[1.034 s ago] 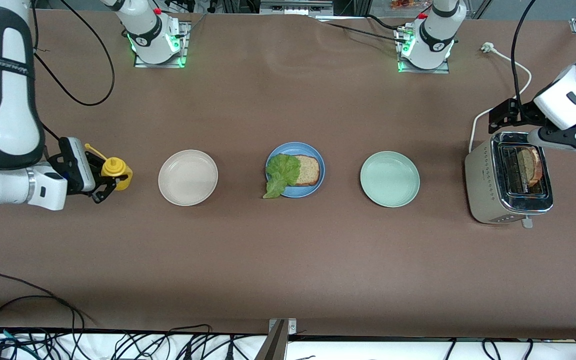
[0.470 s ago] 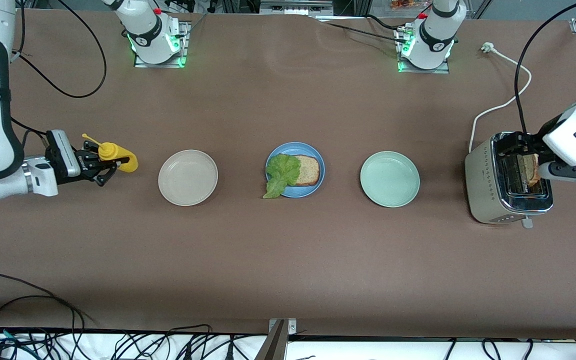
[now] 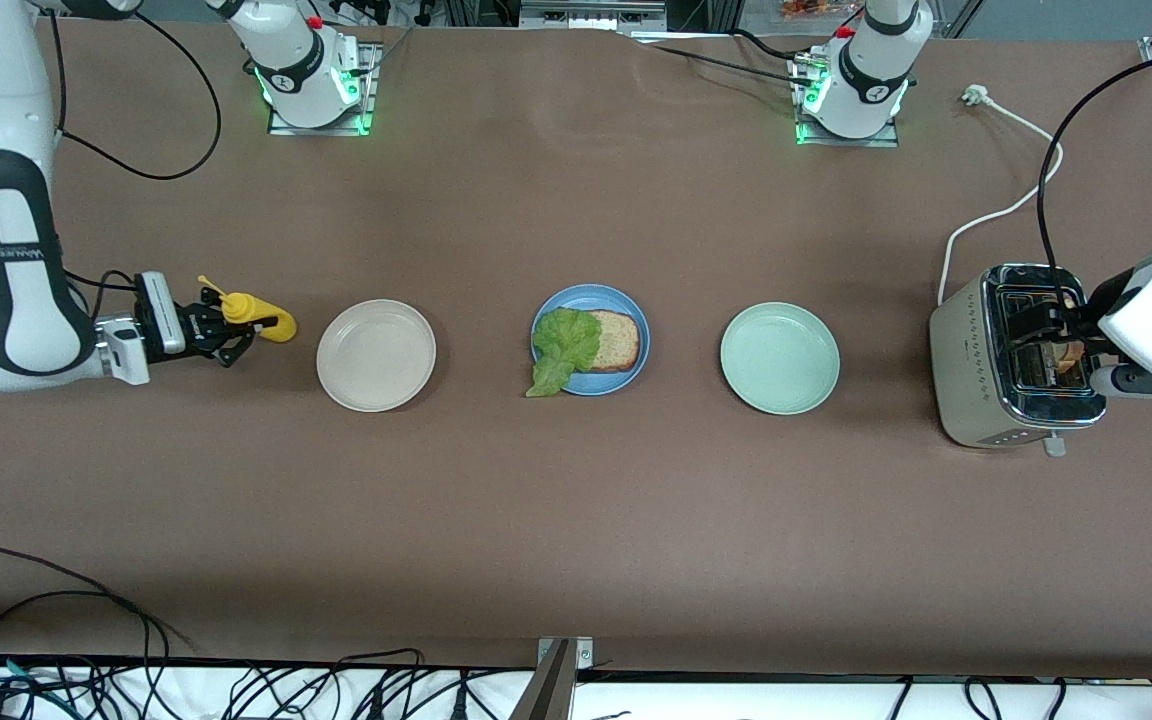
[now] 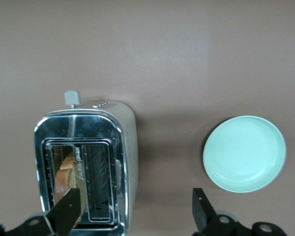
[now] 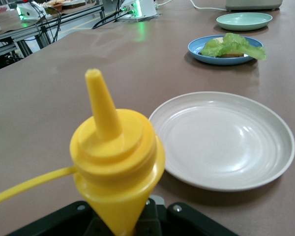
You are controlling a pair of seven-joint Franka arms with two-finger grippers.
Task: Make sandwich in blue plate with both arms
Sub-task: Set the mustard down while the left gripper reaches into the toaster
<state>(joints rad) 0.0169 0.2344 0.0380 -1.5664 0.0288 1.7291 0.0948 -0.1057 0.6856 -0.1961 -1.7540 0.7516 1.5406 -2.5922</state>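
Sandwich, half built: we count one bread slice (image 3: 616, 341) and lettuce (image 3: 564, 345) on the blue plate (image 3: 626, 300) at mid-surface. Second slice (image 4: 66, 173) sits in the toaster (image 3: 976, 390), our left hand (image 4: 132, 209) spread above it; our right hand (image 3: 226, 335) pinches the yellow bottle (image 3: 254, 314).

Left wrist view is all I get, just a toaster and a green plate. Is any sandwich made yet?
Observer: Partly. The blue plate holds one bread slice with a lettuce leaf on it.
Operator: What's the other arm doing?
Observer: The right gripper is shut on a yellow squeeze bottle, tipped away from a beige plate.
Operator: Where's my gripper?
Observer: The left gripper is open over the toaster, around the slot with the second bread slice.
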